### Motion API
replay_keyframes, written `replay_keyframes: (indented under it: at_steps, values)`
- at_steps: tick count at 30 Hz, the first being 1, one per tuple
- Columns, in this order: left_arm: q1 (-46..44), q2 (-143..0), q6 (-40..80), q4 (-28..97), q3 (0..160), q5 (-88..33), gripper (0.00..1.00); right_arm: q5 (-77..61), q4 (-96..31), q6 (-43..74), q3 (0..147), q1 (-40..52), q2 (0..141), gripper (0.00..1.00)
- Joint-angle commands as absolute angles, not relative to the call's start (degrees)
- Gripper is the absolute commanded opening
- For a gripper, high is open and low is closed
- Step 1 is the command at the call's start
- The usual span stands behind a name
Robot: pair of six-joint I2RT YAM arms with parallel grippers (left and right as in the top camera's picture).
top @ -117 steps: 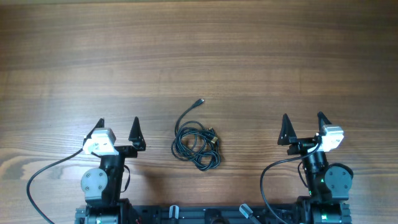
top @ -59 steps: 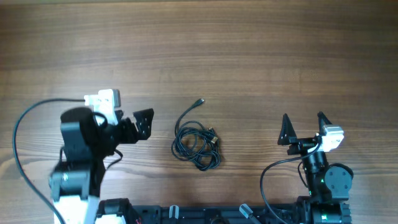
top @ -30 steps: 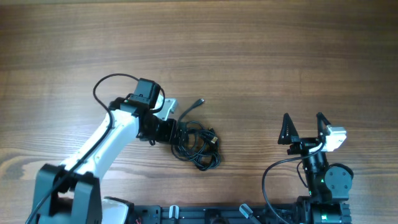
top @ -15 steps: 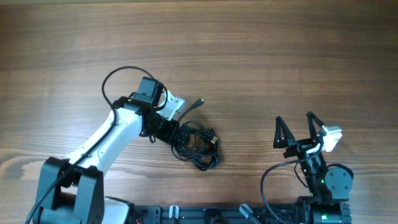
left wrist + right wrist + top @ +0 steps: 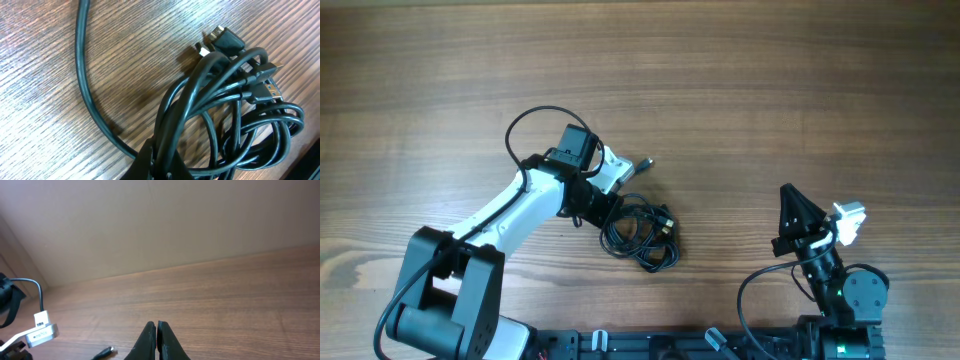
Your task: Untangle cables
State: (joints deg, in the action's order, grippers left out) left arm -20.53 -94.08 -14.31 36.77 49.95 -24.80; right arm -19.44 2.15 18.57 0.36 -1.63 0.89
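The cables (image 5: 642, 232) lie as a knotted black bundle on the wooden table near its middle, with one loose plug end (image 5: 643, 163) reaching up and away. My left gripper (image 5: 603, 207) sits at the bundle's left edge. In the left wrist view it (image 5: 162, 150) is shut on a few strands of the cables (image 5: 225, 115), and the plug ends (image 5: 225, 40) lie beyond them. My right gripper (image 5: 787, 192) is shut on nothing, well right of the bundle. The right wrist view shows its tips (image 5: 156, 325) pressed together above bare wood.
The left arm's own thicker black wire (image 5: 535, 125) loops above its wrist. The loose plug end (image 5: 102, 353) and the left arm's white camera housing (image 5: 42, 330) show at the lower left of the right wrist view. Bare wooden table (image 5: 770, 80) extends all round.
My left gripper moved right into the bundle's left edge and closed on strands. My right gripper closed from wide open and shifted slightly left.
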Motion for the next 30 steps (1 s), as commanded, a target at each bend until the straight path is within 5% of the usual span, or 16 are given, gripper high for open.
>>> replay_keyframes:
  at_steps: [1,8,15,18,21,27,30]
  values:
    - [-20.78,-94.45,-14.52,35.29,49.74,-29.10,0.04,-21.04,0.10,19.66,2.13,-1.96,0.43,0.04]
    - [-20.67,-92.68,-3.07,24.25,50.00,-32.75,0.04,-24.80,-12.71,16.51,17.19,-1.96,14.26,0.04]
    - [-20.69,-88.68,8.34,9.04,50.02,-32.84,0.04,-37.89,-34.96,2.20,43.64,-1.78,50.04,0.06]
    - [-20.84,-87.81,10.20,5.17,50.02,-33.56,0.04,-48.69,-33.93,1.67,45.91,-1.78,59.02,0.26]
    - [-20.84,-87.74,12.93,2.24,50.02,-34.83,0.04,-52.80,-32.69,5.41,45.91,-1.78,65.32,0.34]
    - [-22.76,-87.74,12.95,-4.14,50.00,-35.11,0.04,-64.36,-18.63,28.80,45.89,-1.78,68.34,1.00]
    - [-25.10,-87.74,13.06,-11.03,50.00,-34.26,0.04,-62.04,-15.46,39.42,45.84,-1.78,68.49,0.99]
